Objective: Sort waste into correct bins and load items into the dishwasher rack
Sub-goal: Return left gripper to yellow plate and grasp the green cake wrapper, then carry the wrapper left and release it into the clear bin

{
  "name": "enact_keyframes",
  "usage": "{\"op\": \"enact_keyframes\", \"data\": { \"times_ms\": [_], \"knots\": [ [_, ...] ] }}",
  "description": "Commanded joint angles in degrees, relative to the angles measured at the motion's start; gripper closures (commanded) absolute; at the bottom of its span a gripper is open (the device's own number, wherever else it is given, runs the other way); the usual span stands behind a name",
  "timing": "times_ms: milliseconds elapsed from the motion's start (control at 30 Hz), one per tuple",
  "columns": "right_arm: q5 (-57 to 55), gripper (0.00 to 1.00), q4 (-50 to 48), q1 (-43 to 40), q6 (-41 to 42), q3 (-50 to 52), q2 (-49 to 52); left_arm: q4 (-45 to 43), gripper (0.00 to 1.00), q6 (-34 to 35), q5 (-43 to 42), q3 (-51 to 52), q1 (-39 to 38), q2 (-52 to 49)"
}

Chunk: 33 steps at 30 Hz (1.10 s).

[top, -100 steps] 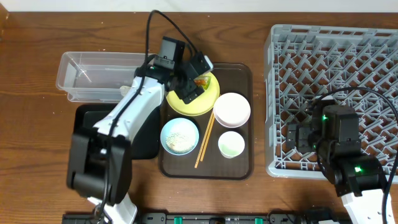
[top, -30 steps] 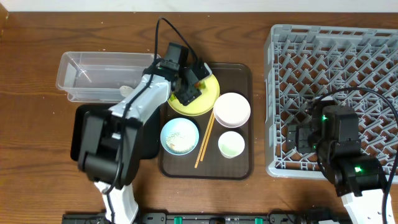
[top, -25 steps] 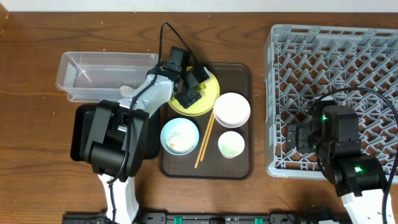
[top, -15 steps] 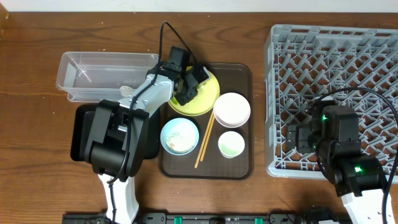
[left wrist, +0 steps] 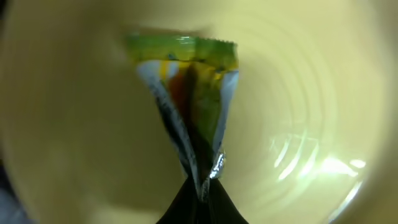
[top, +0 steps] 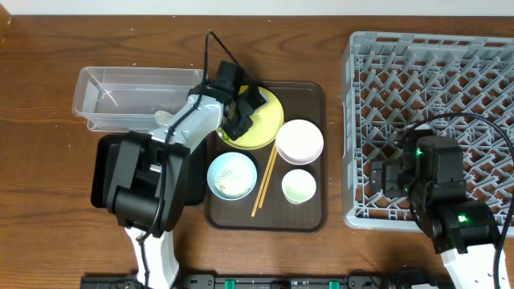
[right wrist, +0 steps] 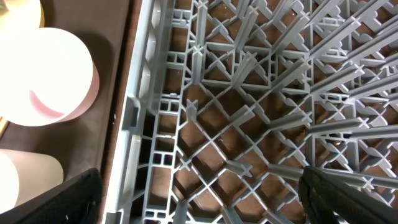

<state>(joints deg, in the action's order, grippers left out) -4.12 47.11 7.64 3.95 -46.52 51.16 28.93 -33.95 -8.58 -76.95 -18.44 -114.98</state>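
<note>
Shifted slightly left, the left gripper [left wrist: 198, 200] pinches one tip of the snack wrapper [left wrist: 189, 93], jaws closed, above the yellow plate [left wrist: 311, 93]. Right gripper [right wrist: 202, 202] hangs wide open over the left edge of the dishwasher rack [right wrist: 249, 93]

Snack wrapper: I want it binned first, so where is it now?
In the left wrist view, the snack wrapper is pinched in the left pincer at the yellow plate.
</note>
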Motion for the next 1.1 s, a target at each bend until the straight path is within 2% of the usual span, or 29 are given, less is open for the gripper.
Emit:
{"op": "enact_keyframes", "data": {
  "times_ms": [0,300,433,667,767,867,900,967,1000,1067],
  "knots": [
    [-0.3,0.01,0.1,-0.6,0.7,-1.3,-0.2,0.7,0.94,9.5,0.5,0.2,0.4,6.7],
    [-0.3,0.01,0.1,-0.6,0.7,-1.3,-0.2,-1.2,0.94,20.9,0.8,0.2,4.3,18.5],
    [-0.3,0.01,0.1,-0.6,0.7,-1.3,-0.2,-3.9,0.94,34.2,4.9,0.2,9.7,19.6],
    [-0.3,0.01,0.1,-0.6,0.7,-1.3,-0.2,-4.3,0.94,62.3,5.1,0.2,20.7,17.9],
    [-0.3,0.01,0.1,-0.6,0.7,-1.3,-0.2,-4.3,0.93,70.7,5.0,0.2,23.5,16.4],
    [-0.3,0.01,0.1,-0.6,0.7,-1.3,-0.2,-4.7,0.83,72.4,5.0,0.2,24.9,15.2],
    [-0.3,0.01,0.1,-0.6,0.7,-1.3,-0.2,-5.1,0.71,72.4,5.0,0.2,25.0,14.9],
    [-0.3,0.01,0.1,-0.6,0.7,-1.3,-0.2,-5.7,0.62,72.4,5.0,0.2,25.1,14.8],
    [-0.3,0.01,0.1,-0.6,0.7,-1.3,-0.2,-5.7,0.54,72.4,5.0,0.2,25.1,14.8],
    [-0.3,0.01,0.1,-0.6,0.7,-1.3,-0.2,-5.7,0.5,72.4,5.0,0.2,25.1,14.8]
  ]
}}
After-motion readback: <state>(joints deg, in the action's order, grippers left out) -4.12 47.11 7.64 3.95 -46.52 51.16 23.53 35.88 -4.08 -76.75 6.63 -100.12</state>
